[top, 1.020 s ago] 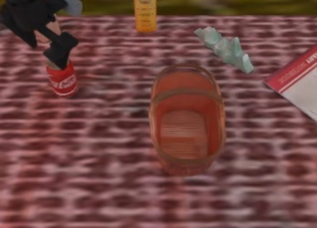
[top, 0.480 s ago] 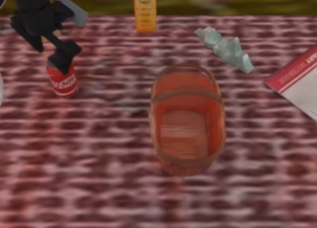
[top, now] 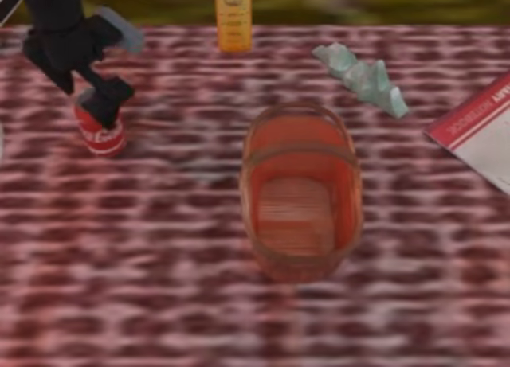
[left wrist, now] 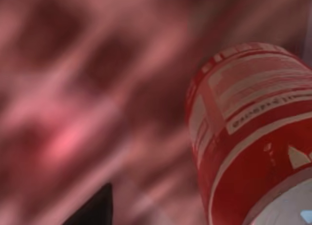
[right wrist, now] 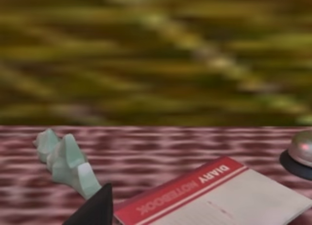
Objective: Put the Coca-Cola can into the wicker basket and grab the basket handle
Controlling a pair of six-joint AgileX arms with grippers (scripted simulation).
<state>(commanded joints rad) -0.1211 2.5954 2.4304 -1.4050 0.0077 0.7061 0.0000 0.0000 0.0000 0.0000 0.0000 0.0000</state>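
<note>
While the left gripper (top: 107,111) has dropped lower over the last second and now sits right on top of the Coca-Cola can (top: 101,132), the can itself has not shifted: it stands upright on the patterned table (top: 159,303) at the far left. Whether the claw is open or already clamped I cannot tell; the left wrist view shows only one dark fingertip and the can's red side filling the frame close by. The wicker basket (top: 351,216) sits well apart near the centre, empty, its basket handle (top: 299,149) arched across it and untouched. That suggests the pick-up is just beginning, with the carry across to the basket ahead. My right arm is parked out of the top view.
</note>
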